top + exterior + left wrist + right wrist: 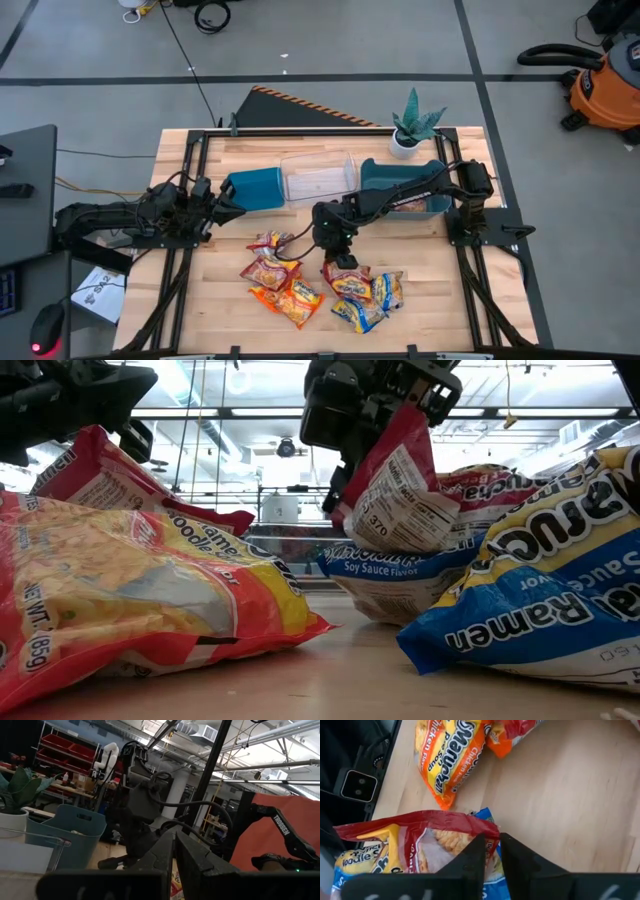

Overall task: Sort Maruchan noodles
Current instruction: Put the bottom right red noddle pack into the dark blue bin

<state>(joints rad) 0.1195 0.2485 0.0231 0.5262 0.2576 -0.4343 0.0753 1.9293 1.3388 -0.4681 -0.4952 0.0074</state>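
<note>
Right gripper (344, 262): we see it low over the right-hand heap, fingers pinched narrow on the edge of a red packet (427, 837).
Left gripper (222, 203): we find it waiting at the table's left, beside the small teal bin (256, 188); its fingers sit almost together with nothing between them.
Maruchan noodles (322, 285): we count two heaps on the near half of the wooden table (430, 300), one left of centre, one right.
Surroundings: a clear bin (320, 175) and a larger teal bin (398, 183) line the far side, with a potted plant (414, 125) behind them.
In the way: blue-and-yellow packets (545, 595) lie against the held one.
Low view only: the red packet (400, 485) hangs lifted, nutrition label facing us.
Right wrist view only: an orange chicken-flavour packet (447, 755) lies against another packet.
</note>
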